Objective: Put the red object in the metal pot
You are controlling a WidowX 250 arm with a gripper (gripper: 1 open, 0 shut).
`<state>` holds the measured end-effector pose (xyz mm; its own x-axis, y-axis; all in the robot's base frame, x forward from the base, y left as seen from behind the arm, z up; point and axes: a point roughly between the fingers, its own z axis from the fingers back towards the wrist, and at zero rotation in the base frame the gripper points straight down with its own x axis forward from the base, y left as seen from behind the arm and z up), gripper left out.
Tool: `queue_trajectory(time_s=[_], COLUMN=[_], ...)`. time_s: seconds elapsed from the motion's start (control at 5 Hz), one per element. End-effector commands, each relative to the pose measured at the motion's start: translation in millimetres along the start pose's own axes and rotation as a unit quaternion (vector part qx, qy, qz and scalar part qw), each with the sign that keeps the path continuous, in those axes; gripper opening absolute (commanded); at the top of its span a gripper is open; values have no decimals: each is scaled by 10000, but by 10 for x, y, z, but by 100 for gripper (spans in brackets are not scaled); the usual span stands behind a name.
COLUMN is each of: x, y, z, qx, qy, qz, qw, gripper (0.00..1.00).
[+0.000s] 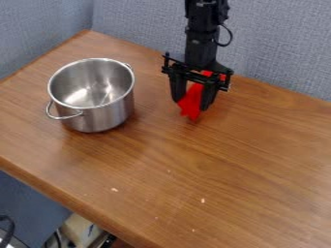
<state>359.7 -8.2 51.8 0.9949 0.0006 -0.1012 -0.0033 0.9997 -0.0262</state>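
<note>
Camera view, looking down at a wooden table w/ a grey-blue wall behind. Landmark: the metal pot, shiny round steel, straight sides, rolled rim, small loop handle on its near-left side. It sits upright on the left part of the tabletop; its inside looks bare, just reflections.

Right of the pot, clearly apart from it, the black arm comes straight down from the top edge. The gripper points down at the table, fingers either side of the red object. The jaws are clenched on that red block, partly closed w/ the block between them. The block stands more or less upright in the grip, slightly tilted, lower end at or just above the wood; can't tell if it touches. Top end is hidden inside the gripper frame.

So the red object is outside the pot, to the pot's right and a bit farther back, its lower end below the pot's rim height.

Below the table's front edge, lower left from the pot, some blurry clutter; too vague to name.
</note>
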Motion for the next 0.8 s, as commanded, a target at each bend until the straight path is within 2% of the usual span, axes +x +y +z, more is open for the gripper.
queue_trajectory(time_s=[0.0, 0.6], x=[9, -4], y=[56, 83], z=[395, 402], qx=[-4, -21], qy=[-564, -578], qz=[71, 129], qw=[9984, 9982], gripper=[0, 0])
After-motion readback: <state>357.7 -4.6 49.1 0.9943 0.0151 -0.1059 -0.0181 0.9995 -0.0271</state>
